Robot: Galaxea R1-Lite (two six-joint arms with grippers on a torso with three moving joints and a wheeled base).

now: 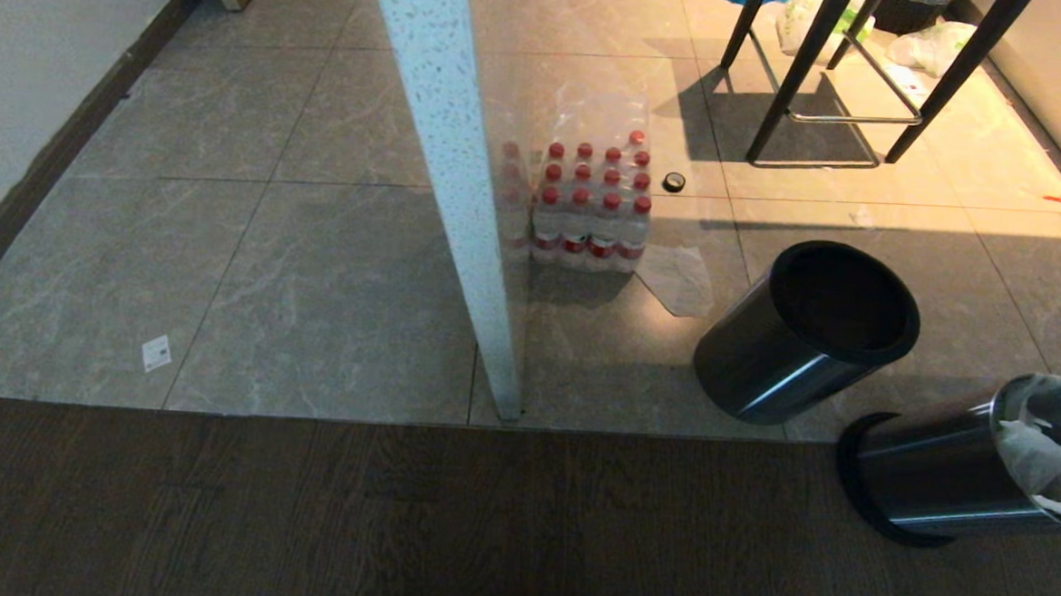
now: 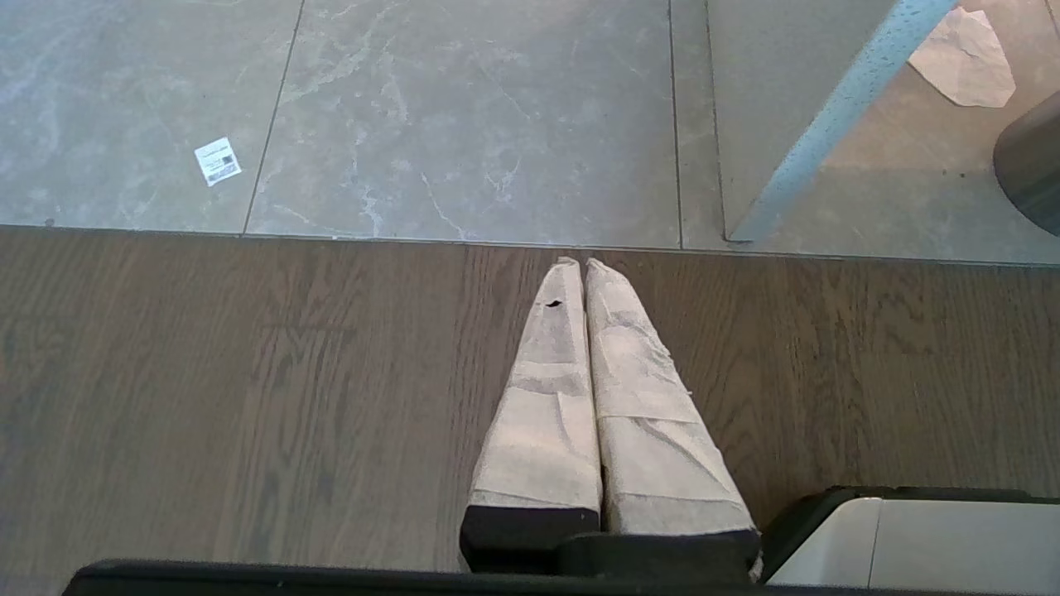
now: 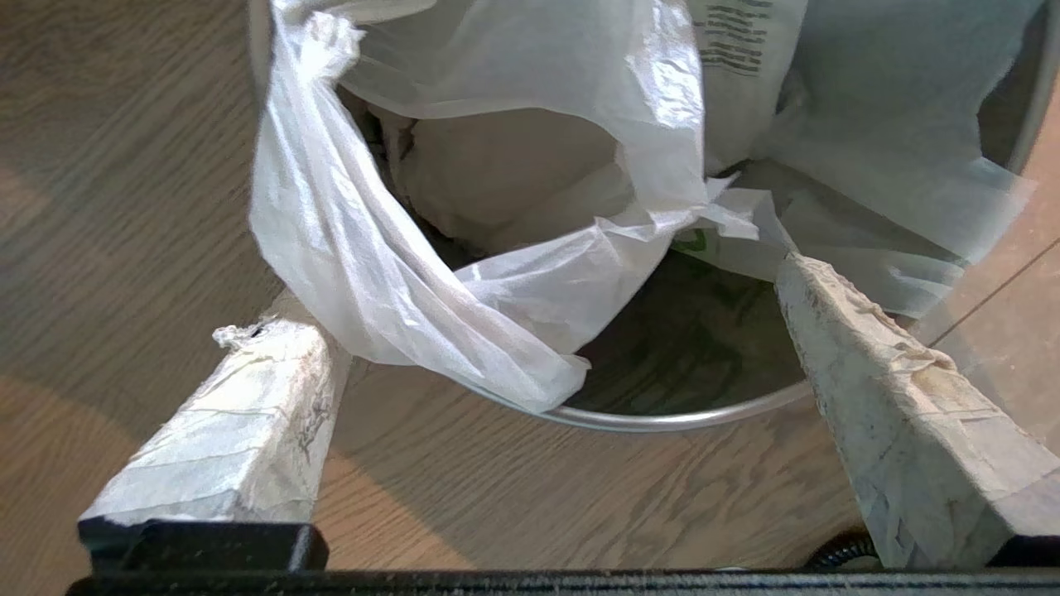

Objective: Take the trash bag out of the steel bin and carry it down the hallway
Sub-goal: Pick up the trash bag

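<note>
The steel bin (image 1: 930,473) is at the right edge of the head view, on the dark wood floor, with the white trash bag (image 1: 1045,452) spilling out of its mouth. In the right wrist view the thin bag (image 3: 464,273) drapes over the bin's metal rim (image 3: 662,418). My right gripper (image 3: 534,294) is open just before that rim. Its taped fingers (image 3: 248,406) stand either side of the bag's hanging fold with nothing held. My left gripper (image 2: 580,265) is shut and empty over the wood floor, away from the bin. Neither gripper shows in the head view.
A second steel bin (image 1: 791,348) with a black rim and no bag stands on the tiles close to the first. Beyond it are a wrapped pack of red-capped bottles (image 1: 590,210), a white speckled post (image 1: 463,195), black stool legs (image 1: 833,78) and a sheet of paper (image 1: 681,279).
</note>
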